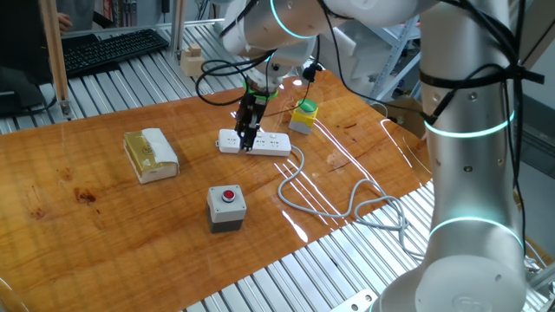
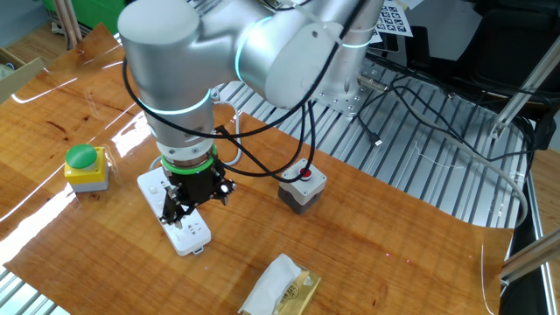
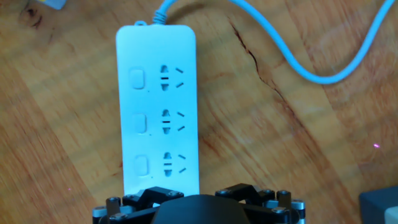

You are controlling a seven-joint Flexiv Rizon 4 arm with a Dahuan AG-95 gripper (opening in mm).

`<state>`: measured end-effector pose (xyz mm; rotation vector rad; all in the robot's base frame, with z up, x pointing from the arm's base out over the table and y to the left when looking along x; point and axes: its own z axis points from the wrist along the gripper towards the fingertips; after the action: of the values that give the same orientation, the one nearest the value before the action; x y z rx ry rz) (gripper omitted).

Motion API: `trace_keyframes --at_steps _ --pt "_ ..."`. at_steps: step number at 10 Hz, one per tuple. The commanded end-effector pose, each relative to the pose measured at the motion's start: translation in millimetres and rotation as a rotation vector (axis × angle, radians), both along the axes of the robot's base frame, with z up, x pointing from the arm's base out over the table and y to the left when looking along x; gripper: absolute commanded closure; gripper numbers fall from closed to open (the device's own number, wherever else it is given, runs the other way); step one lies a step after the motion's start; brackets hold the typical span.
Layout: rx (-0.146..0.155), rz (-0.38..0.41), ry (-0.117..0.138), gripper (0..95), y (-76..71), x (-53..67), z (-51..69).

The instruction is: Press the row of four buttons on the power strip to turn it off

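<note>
The white power strip point(image 1: 264, 142) lies flat on the wooden table, and its grey-white cable point(image 1: 347, 204) trails off toward the table edge. In the hand view the power strip point(image 3: 158, 106) runs away from me, with three of the buttons point(image 3: 140, 122) in a line down its left side. The fourth is hidden under my hand. My gripper point(image 1: 246, 144) points straight down over the end of the strip away from the cable, very close to its face. I cannot tell whether it touches. The gripper point(image 3: 199, 198) stands open with nothing held. In the other fixed view the gripper point(image 2: 181, 219) covers the middle of the power strip point(image 2: 191, 236).
A grey box with a red button point(image 1: 227, 208) stands in front of the strip. A tan-and-white block point(image 1: 152, 154) lies to the left, and a green knob on a yellow base point(image 1: 303, 115) sits behind the strip. A keyboard point(image 1: 108, 48) rests beyond the table.
</note>
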<state>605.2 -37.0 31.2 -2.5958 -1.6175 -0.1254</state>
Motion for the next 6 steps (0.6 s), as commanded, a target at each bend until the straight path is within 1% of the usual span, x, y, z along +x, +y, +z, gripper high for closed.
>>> trace_keyframes --at_steps 1,3,4,6 --pt "0.000 -0.005 -0.003 0.0 2.7 2.0 -1.5" --pt "-0.003 -0.010 -0.006 0.0 6.4 2.4 -3.8" --pt "-0.013 -0.010 -0.007 0.0 9.1 2.8 -5.3" --pt "-0.015 -0.013 -0.008 0.0 9.4 3.5 -6.3"
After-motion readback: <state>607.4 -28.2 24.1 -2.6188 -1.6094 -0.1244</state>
